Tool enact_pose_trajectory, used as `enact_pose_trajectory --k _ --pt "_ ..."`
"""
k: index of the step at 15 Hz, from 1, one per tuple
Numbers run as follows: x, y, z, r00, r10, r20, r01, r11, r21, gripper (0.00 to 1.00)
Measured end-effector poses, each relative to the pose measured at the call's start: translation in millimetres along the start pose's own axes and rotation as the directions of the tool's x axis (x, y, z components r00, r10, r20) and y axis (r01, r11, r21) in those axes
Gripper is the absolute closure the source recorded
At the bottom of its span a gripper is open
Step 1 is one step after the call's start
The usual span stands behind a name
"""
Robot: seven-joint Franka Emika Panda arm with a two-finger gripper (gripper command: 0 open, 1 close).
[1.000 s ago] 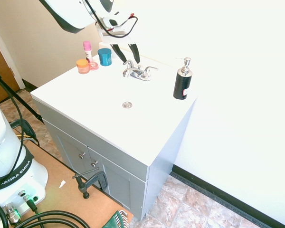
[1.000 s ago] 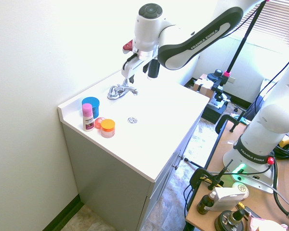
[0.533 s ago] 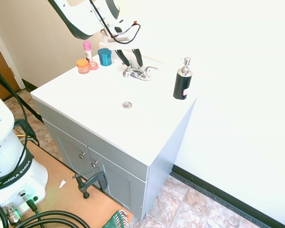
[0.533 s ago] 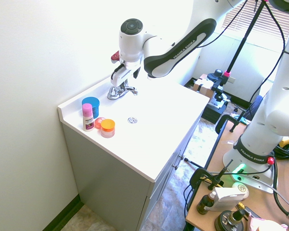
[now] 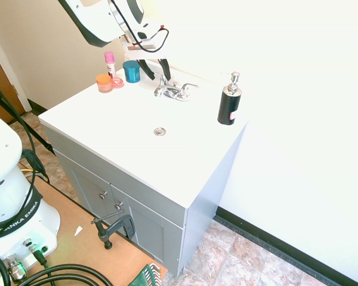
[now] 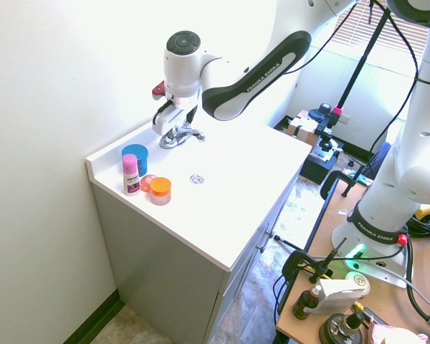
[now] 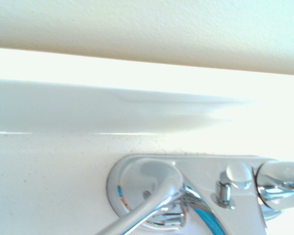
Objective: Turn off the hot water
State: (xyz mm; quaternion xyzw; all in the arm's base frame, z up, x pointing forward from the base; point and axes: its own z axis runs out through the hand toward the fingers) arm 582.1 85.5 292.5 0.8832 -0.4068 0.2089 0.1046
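Mirror-bright chrome metal faucet on a smooth, glossy white countertop

one faucet with two levers, one black pump bottle, one blue jar, one orange jar, one pink bottle, one drain, two cabinet knobs

White arm lowered, end effector fingers apart

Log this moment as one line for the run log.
gripper: open, at faucet handle nearest blue jar | water: no stream visible | soap bottle: untouched
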Motion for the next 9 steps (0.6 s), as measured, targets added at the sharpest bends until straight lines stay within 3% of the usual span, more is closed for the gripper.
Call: enact_pose_trajectory --k 3,5,9 --pt "9 -11 0 1.0 -0.002 0.012 0.002 1.0 -0.001 0.0" --pt "19 -1 -2 0.997 -0.001 0.074 0.001 1.0 -0.009 0.0" --pt "27 71 -8 0.974 0.021 0.224 -0.013 0.999 -0.038 0.0"
